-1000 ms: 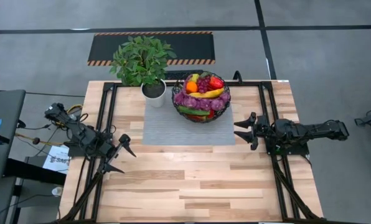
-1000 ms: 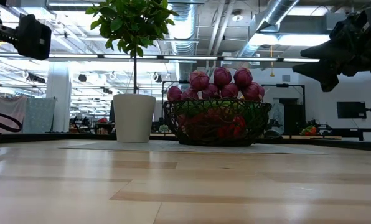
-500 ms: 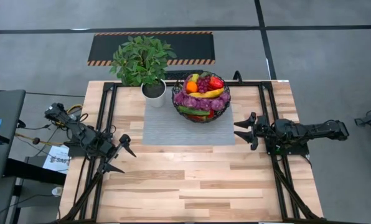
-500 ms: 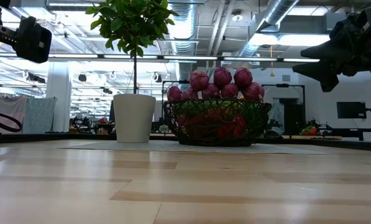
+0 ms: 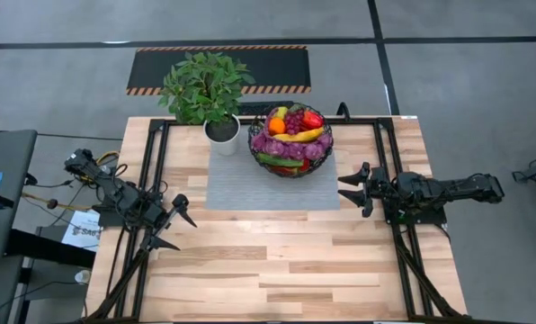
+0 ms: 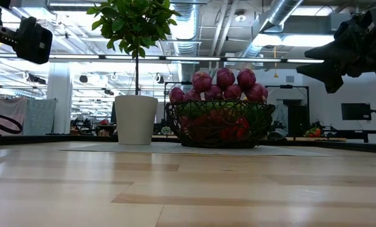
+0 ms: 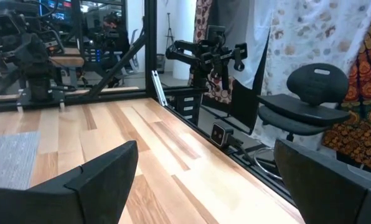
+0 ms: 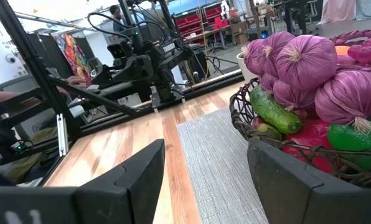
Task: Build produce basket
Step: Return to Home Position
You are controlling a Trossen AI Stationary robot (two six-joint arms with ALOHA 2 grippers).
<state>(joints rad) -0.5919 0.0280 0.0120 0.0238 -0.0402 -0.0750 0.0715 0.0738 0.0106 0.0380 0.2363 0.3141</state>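
The black wire basket (image 5: 290, 142) stands at the far end of a grey mat (image 5: 270, 183), heaped with produce: purple bulbs (image 8: 325, 68), a green cucumber (image 8: 274, 112), a banana (image 5: 305, 135), an orange (image 5: 276, 125), grapes and red pieces. My right gripper (image 5: 352, 189) hovers open at the mat's right edge, its fingers pointing toward the table's left. My left gripper (image 5: 172, 223) hovers open near the table's left side, clear of the mat. Both hold nothing.
A leafy plant in a white pot (image 5: 221, 129) stands just left of the basket at the mat's far left corner. Black frame rails (image 5: 153, 171) run along both sides of the wooden table. Bare wood (image 5: 277, 261) lies between the mat and the near edge.
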